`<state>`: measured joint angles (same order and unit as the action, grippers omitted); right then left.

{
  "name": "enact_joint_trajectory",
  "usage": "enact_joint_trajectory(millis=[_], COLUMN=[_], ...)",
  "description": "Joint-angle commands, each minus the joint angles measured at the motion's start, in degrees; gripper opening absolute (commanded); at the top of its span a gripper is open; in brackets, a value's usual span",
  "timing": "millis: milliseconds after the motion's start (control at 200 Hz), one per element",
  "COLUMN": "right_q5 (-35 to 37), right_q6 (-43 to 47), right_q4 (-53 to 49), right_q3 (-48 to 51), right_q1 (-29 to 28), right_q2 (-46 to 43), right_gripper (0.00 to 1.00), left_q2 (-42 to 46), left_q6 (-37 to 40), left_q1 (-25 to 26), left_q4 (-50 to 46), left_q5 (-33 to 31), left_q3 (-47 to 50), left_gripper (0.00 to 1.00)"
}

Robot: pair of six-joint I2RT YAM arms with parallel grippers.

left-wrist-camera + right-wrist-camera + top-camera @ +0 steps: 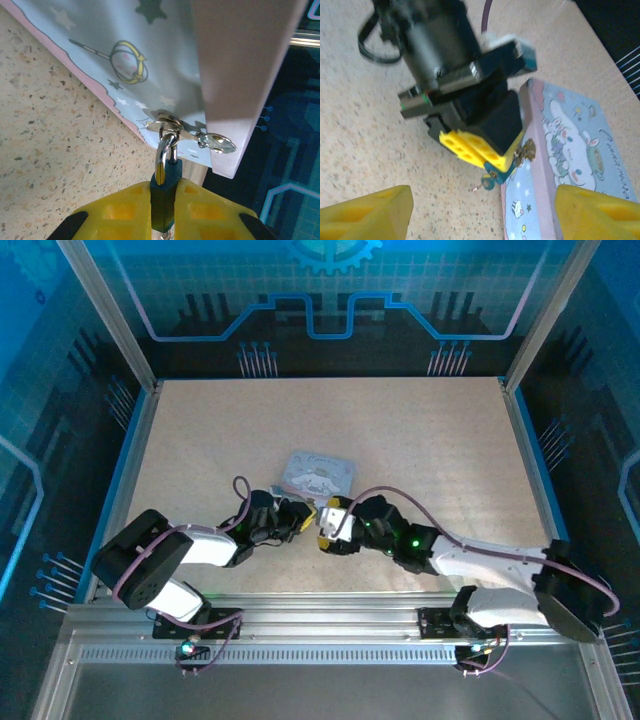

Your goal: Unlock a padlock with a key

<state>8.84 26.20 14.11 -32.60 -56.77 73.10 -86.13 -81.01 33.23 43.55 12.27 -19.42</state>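
The padlock [165, 192] has a dark teal body and a silvery shackle [162, 155]. The shackle is hooked through the metal hasp [167, 122] on the pale blue cartoon tin box [150, 50]. My left gripper [164, 212] is shut on the padlock's body, its yellow fingers [470, 150] pressing both sides. A small key [486, 183] with a teal head sticks out at the padlock's [500, 175] lower end, just above the table. My right gripper [482, 211] stands open a short way from the key, with nothing between its fingers. Both grippers [300, 515] [328, 527] meet at the box's [320, 473] near edge.
The speckled beige table [400, 430] stretches wide behind and beside the box. Blue-edged walls [135, 440] bound it left and right. An aluminium rail [320, 625] with the arm bases runs along the near edge. A silver wing latch [216, 143] juts from the box beside the hasp.
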Motion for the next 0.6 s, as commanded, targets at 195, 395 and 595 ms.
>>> enact_joint_trajectory(millis=[195, 395, 595], right_q5=[10.6, 13.8, 16.8], right_q6=[0.0, -1.0, -1.1], right_q4=[12.3, 18.4, 20.9], right_q3=[0.4, 1.3, 1.1], right_q1=[-3.8, -4.5, -4.8], right_q2=[9.1, 14.1, 17.5], right_gripper=[0.62, 0.53, 0.44], left_q2=[0.9, 0.0, -0.5], left_q6=[-1.0, -1.8, -2.1], left_q1=[0.6, 0.8, 0.9], left_q4=[1.2, 2.2, 2.5], left_q5=[0.4, 0.5, 0.6], left_q3=[-1.4, -1.5, -1.4], left_gripper=[0.15, 0.15, 0.14])
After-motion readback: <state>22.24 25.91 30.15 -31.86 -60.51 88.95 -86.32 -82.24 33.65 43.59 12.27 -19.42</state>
